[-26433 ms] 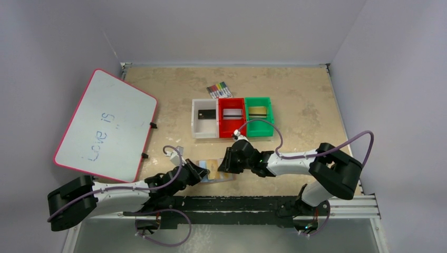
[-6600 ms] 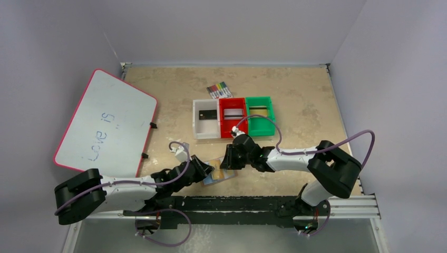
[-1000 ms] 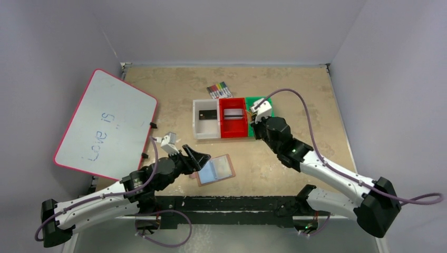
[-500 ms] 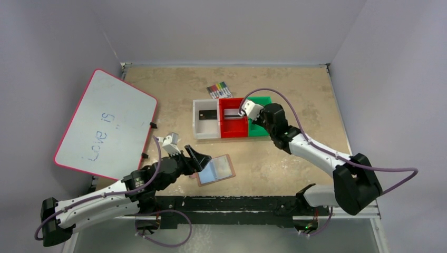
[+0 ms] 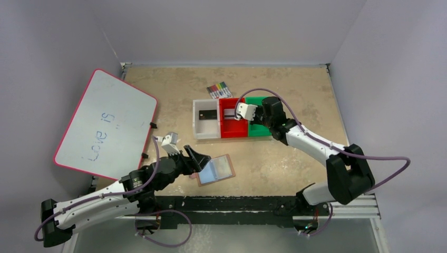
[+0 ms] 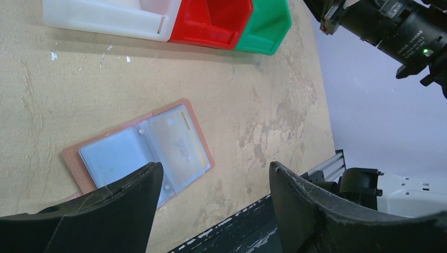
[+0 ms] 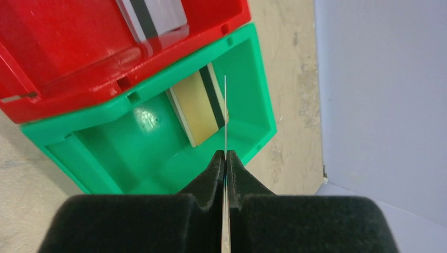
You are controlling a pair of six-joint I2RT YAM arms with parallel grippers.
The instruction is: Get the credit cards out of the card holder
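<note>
Even, soft light; near fingers perhaps blurred.

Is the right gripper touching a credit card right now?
Touching. The right wrist view shows the right gripper shut on a credit card seen edge-on above the green bin.

Fingers point(image 7: 240, 176) pinching thin card point(image 7: 225, 113) edge-on, over green bin point(image 7: 121, 163), gold card point(image 7: 197, 108) inside

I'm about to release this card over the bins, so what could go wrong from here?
1. The right gripper pinches the card on edge over the green bin, near a wall; released so, it may lean on the rim or fall outside.
2. The card holder lies loose below the open left gripper, with another card seemingly left in one pocket; pulling it could drag the holder.
</note>
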